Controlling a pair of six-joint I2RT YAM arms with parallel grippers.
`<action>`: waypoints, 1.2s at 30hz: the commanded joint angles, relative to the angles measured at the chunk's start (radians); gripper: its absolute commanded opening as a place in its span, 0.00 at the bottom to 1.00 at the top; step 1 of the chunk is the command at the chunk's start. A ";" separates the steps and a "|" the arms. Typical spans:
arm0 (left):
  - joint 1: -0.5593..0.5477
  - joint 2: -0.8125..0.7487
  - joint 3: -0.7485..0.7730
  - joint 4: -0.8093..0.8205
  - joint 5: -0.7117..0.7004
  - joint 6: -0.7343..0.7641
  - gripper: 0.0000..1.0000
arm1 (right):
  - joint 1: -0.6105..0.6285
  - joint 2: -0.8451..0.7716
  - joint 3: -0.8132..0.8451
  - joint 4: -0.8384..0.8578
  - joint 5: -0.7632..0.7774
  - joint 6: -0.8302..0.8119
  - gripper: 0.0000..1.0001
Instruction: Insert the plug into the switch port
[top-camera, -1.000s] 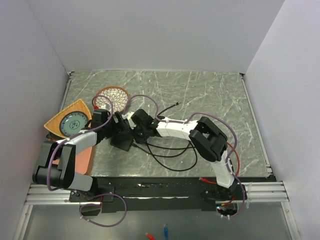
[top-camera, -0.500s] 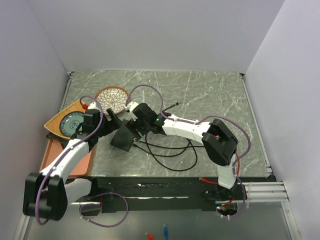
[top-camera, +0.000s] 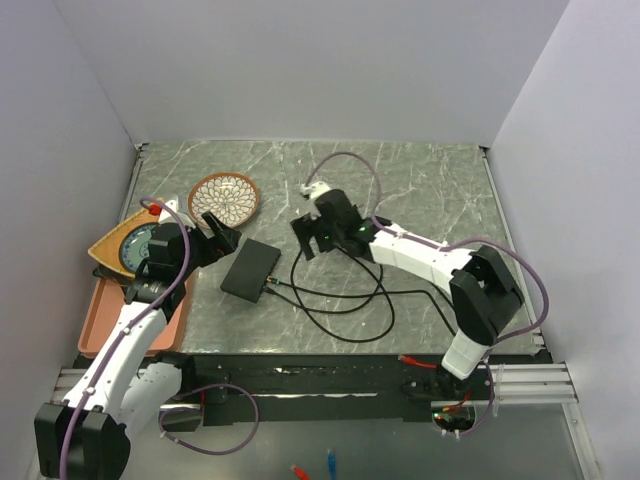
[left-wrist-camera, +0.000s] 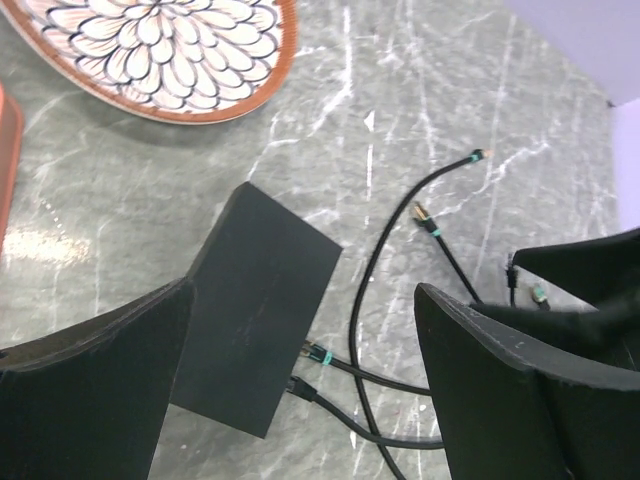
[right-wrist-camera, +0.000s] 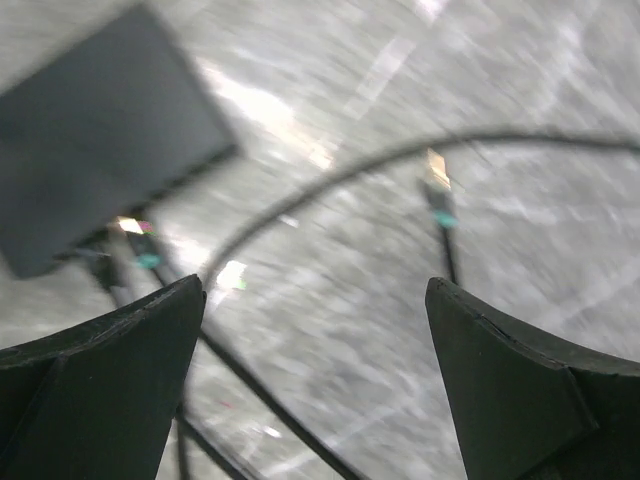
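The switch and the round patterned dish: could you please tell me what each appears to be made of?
The switch looks like matte black plastic: flat, dull faces without glare. The dish is probably glazed ceramic, though that is uncertain: painted petal pattern, smooth reddish-brown rim.

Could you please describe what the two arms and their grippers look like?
The left arm and right arm have white links with black joints, and a purple cable loops along each. The left gripper and right gripper have broad, matte-black, wedge-shaped fingers.
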 joint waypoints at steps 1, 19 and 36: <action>0.004 -0.032 -0.006 0.051 0.051 0.014 0.96 | -0.077 -0.087 -0.086 0.068 -0.011 0.069 0.99; 0.004 0.017 -0.018 0.085 0.095 0.021 0.96 | -0.271 -0.162 -0.252 0.045 0.127 0.175 0.92; 0.004 0.063 -0.021 0.105 0.132 0.021 0.96 | -0.174 0.156 0.073 -0.024 0.020 0.115 0.83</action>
